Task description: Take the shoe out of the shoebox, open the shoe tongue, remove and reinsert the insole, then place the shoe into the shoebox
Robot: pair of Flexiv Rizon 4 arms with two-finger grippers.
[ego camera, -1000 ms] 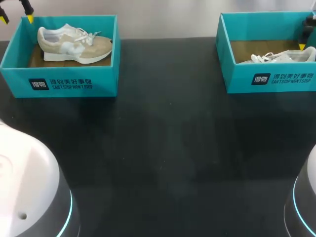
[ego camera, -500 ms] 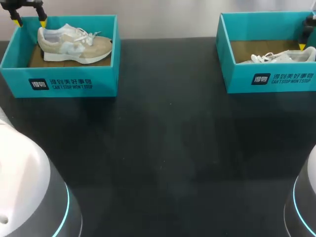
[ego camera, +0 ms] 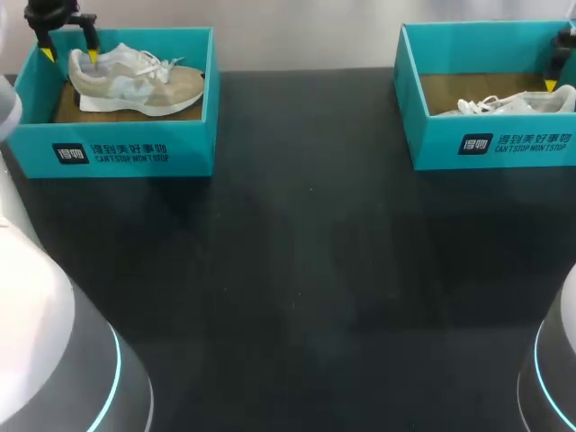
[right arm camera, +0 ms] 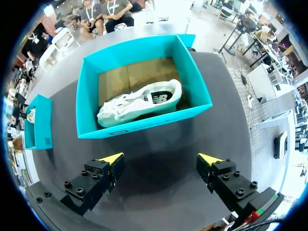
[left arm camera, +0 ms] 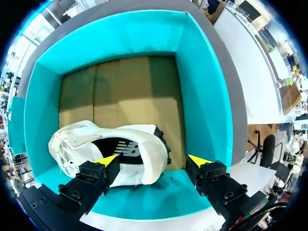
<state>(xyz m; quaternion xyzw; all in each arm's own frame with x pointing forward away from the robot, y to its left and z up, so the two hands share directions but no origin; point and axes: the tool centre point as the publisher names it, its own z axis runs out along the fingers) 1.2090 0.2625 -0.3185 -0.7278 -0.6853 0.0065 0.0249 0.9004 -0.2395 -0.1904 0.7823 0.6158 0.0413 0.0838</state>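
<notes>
A beige and white shoe (ego camera: pixel 135 81) sits upright in the left teal shoebox (ego camera: pixel 117 148). My left gripper (ego camera: pixel 69 54) hangs open over the shoe's heel end. In the left wrist view the white heel (left arm camera: pixel 139 154) sits between the spread fingers, one tip over it and the other near the box wall (left arm camera: pixel 202 96). A white shoe (right arm camera: pixel 139 103) lies in the right shoebox (right arm camera: pixel 144 126). My right gripper (right arm camera: pixel 160 159) is open above the black table, apart from that box. In the head view one of its fingertips (ego camera: pixel 551 85) shows at the box's far right corner.
The black table (ego camera: pixel 306 270) stretches wide and bare between the two boxes. The arms' white bases (ego camera: pixel 45 360) fill the near corners. The left box (right arm camera: pixel 38 122) also shows off to one side in the right wrist view.
My left gripper has come down and to the right, from the box's back left corner to over the shoe's heel. The right arm has kept still.
</notes>
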